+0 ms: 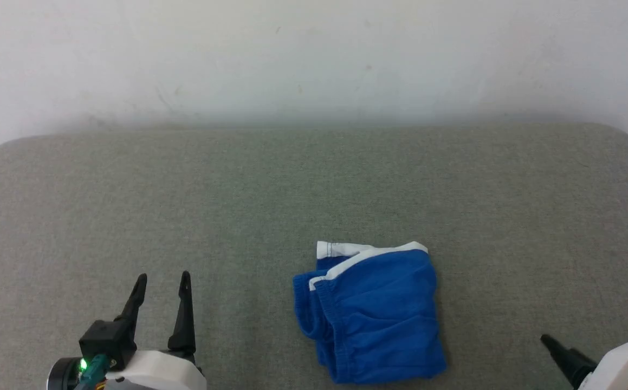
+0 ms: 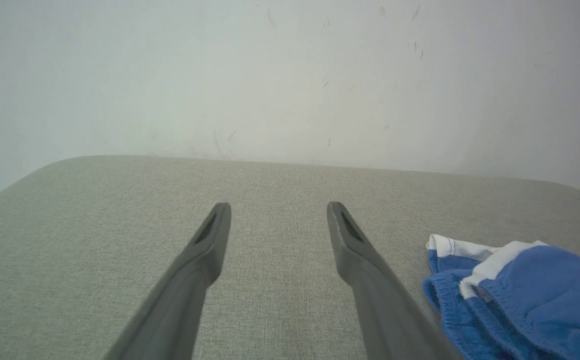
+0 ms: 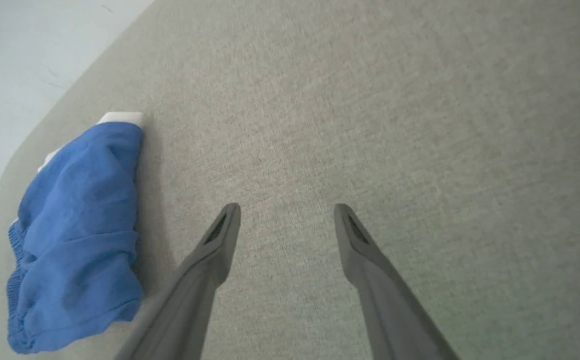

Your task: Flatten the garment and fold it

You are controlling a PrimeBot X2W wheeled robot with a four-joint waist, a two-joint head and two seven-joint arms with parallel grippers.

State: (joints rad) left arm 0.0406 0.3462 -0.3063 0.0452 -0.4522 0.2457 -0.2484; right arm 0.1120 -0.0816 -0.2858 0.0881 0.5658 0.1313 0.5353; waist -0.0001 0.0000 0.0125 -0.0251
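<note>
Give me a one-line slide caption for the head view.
Blue shorts lie roughly folded on the grey table, open left tool and right tool flanking them.

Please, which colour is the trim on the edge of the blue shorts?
White trim on the blue shorts; it shows best in the head view.

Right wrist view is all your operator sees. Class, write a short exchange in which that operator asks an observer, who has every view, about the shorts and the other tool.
Operator: Where is the left tool?
Observer: The left tool is open at the head view's lower left, apart from the shorts.
Operator: What shows along the shorts' far edge?
Observer: Two bands of white trim, one layered over the other.
</note>
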